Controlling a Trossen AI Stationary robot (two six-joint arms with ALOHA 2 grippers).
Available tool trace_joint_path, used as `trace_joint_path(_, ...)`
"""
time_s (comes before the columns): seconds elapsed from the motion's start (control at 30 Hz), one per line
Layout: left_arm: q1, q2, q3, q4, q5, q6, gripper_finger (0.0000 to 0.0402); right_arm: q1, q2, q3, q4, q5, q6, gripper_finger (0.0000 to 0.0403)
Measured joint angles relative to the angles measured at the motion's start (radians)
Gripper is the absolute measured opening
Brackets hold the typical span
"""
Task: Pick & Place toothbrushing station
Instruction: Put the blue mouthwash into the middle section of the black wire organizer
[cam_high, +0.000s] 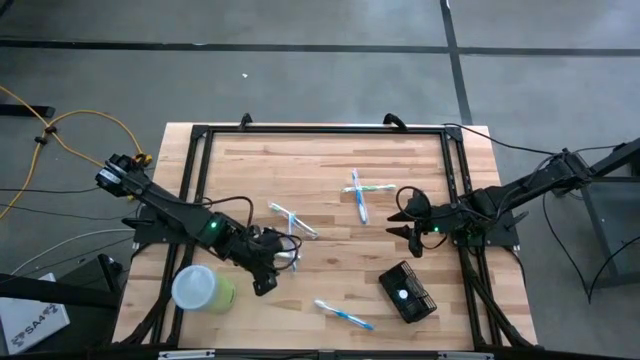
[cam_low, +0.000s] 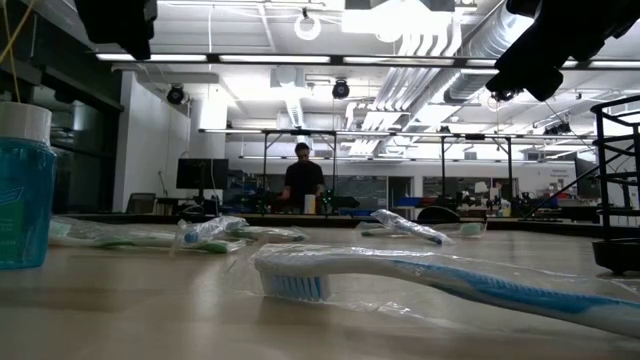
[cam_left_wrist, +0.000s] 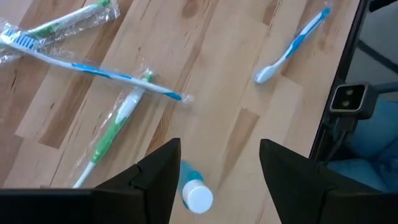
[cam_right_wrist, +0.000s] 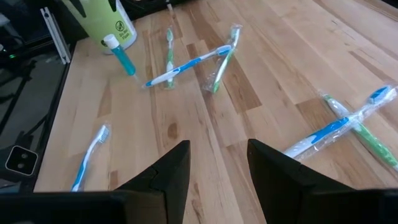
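Black mesh station (cam_high: 407, 293) sits untouched, nothing in it as far as I can tell. My right gripper (cam_high: 402, 224) hovers high up, off to its far side, jaws apart, empty. Left gripper (cam_high: 268, 275) is open too, well off toward the cup (cam_high: 201, 288). Brushes all loose, so basically nothing's done.

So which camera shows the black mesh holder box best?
The high view: the whole toothbrushing station lies on the table's near right part. The low view catches only a dark edge at far right, hard to identify; neither wrist view shows it.
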Motion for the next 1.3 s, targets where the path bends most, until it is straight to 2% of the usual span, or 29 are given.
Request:
trace_joint_path(0.17,-0.04,0.023,0.001,-0.007,-0.004,-0.001,0.0214,0.0,0.0,0.0,-0.001,-0.001,0.0,0.0152)
trace_joint_path(0.47,-0.125,0.084,0.0,-0.011,-0.178,-0.018,0.0214,0.0,0.0,0.0,-0.001,-0.001,0.0,0.0152)
trace_joint_path(0.7,-0.154,0.087,0.0,-0.028,-0.181,-0.095,0.0214,0.0,0.0,0.0,-0.001,-0.003,0.0,0.0152)
trace_joint_path(0.87,-0.14,0.087,0.0,-0.073,-0.098,-0.104,0.0214,0.0,0.0,0.0,-0.001,-0.003,0.0,0.0152)
trace_joint_path(1.13,-0.029,0.084,0.0,-0.076,0.096,-0.038,0.0214,0.0,0.0,0.0,-0.001,-0.004,0.0,0.0152)
trace_joint_path(1.3,0.0,0.084,0.0,-0.077,0.115,0.004,0.0214,0.0,0.0,0.0,-0.001,-0.004,0.0,0.0152)
